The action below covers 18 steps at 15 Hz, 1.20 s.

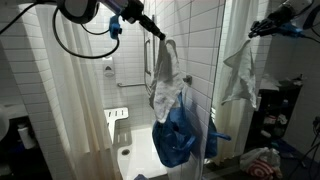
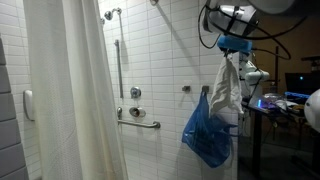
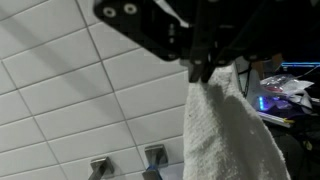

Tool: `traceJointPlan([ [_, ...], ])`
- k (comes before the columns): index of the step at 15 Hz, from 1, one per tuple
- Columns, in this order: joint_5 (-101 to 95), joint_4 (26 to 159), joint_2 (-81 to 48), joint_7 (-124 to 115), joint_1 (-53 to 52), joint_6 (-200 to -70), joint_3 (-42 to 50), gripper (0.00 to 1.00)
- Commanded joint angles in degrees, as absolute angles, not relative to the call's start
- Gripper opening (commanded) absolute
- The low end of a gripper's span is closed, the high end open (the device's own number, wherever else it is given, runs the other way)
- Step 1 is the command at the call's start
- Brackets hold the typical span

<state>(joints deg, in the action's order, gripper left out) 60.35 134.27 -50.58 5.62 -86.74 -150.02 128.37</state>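
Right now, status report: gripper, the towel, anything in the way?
Gripper shut on white towel, pinched at its top. Towel hangs straight down. Blue plastic bag hangs right beside it, contact unclear. Metal wall hooks close below.

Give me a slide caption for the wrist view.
Gripper, jaws shut on a white towel, holds it before a white tiled wall; two metal hooks at lower left.

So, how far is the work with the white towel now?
Done: the gripper is shut on the top of the white towel, which hangs free. In hand: it holds the towel close to the tiled wall. Left, probably: hanging it, since one of the wall hooks below looks bare.
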Motion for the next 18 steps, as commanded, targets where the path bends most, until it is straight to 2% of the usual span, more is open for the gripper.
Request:
traceJointPlan([
  [1, 56.84, 126.01, -46.47, 1.23, -78.52, -146.66, 124.73, 0.01],
  [6, 51.60, 116.28, -44.38, -3.08, -70.21, -144.32, 118.03, 0.01],
  [18, 38.05, 104.76, -38.89, -12.98, -61.75, -143.78, 111.11, 0.01],
])
